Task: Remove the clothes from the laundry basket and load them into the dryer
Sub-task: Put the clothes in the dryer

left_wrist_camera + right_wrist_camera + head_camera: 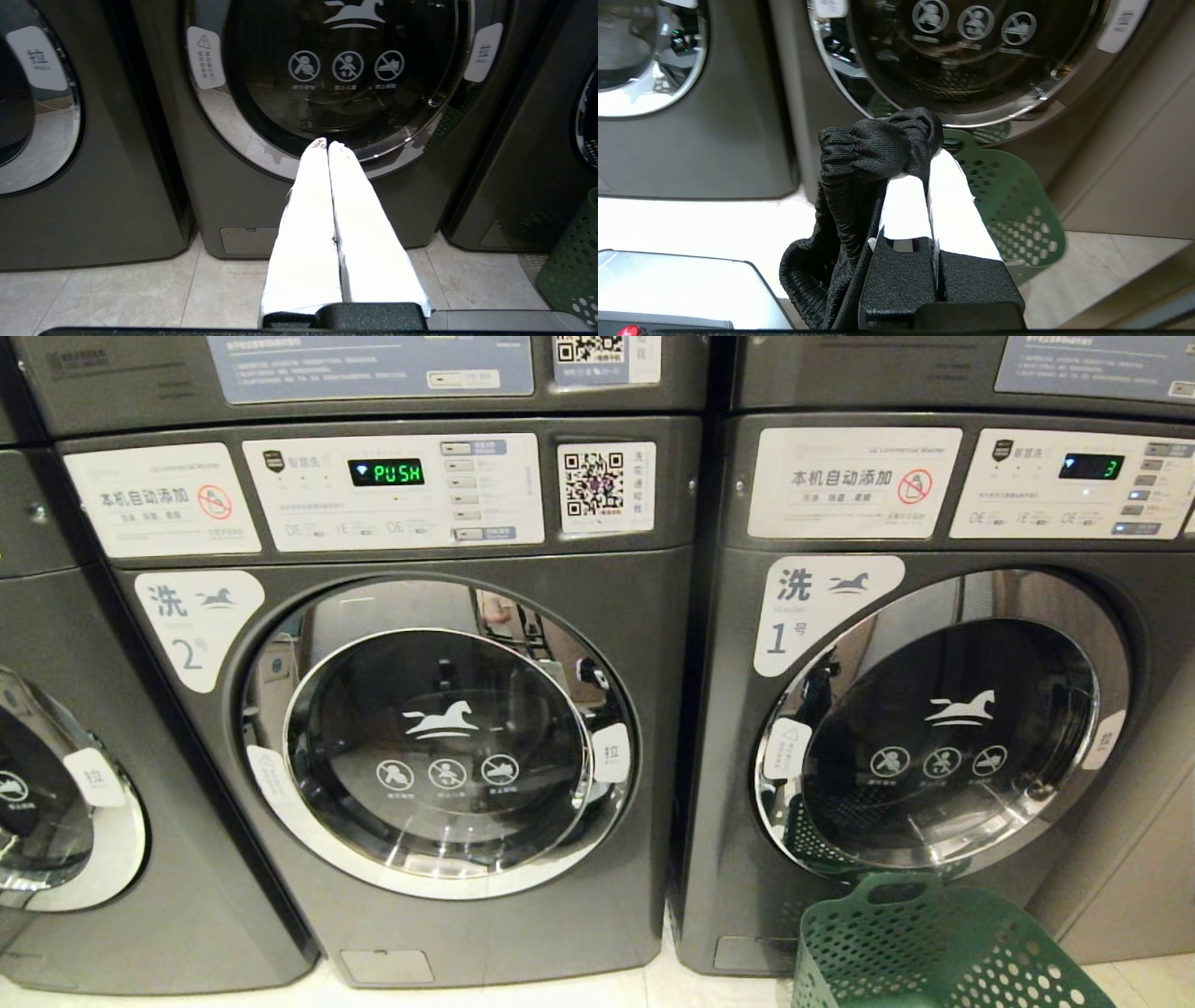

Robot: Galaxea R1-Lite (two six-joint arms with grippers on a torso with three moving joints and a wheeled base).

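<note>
Black garment (859,196) in right tool (924,161)

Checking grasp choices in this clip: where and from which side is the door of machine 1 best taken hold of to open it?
Judging by the white pull tab on the right rim of the door of machine 1, grip that right edge, coming from the front and slightly right. The right gripper is shut on black clothing, so the empty left gripper likely suits.

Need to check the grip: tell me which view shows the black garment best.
Right wrist view: the black garment fills the middle, pinched at the tips of the shut right gripper, the rest hanging below. Head view and left wrist view show none of it.
</note>
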